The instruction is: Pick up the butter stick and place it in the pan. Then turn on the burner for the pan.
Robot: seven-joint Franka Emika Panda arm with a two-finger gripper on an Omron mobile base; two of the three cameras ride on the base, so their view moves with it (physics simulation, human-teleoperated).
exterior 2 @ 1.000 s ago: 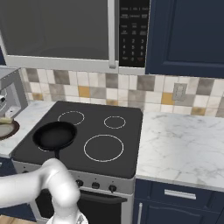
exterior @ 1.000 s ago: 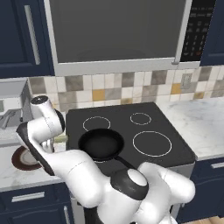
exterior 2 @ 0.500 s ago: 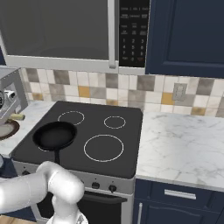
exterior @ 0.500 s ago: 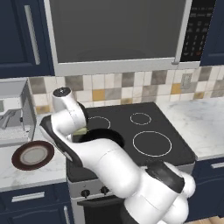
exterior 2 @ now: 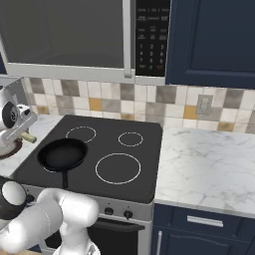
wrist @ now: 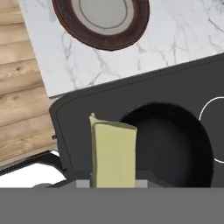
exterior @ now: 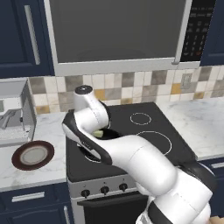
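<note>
Butter stick [wrist: 113, 154] held in the jaws, which are closed on its lower end; in the hand view it stands as a pale yellow bar rising from the bottom, hanging over the front left part of the cooktop [wrist: 100, 105], its right edge overlapping the rim of the pan [wrist: 175, 144]; in the left base view a sliver of the butter [exterior: 98, 133] shows just beside the arm's wrist, over the pan's left side; in the right base view the butter's end [exterior 2: 29, 138] pokes out from the hand at the far left edge, above the bench [exterior 2: 42, 122] and just left of the cooktop, lifted clear of any surface.

Pan black, round, nothing lying in it; in the right base view it [exterior 2: 63, 154] sits on the front left burner [exterior 2: 50, 168], whose white ring peeks out under the pan's near edge; handle points toward the front of the stove.

Brown-rimmed plate [exterior: 33, 155] with grey centre lies on the marble bench left of the stove, apart from the cooktop; in the hand view the plate [wrist: 103, 19] is at the top.

Row of knobs [exterior: 104, 190] along the stove front below the cooktop; microwave [exterior 2: 74, 37] mounted above.
</note>
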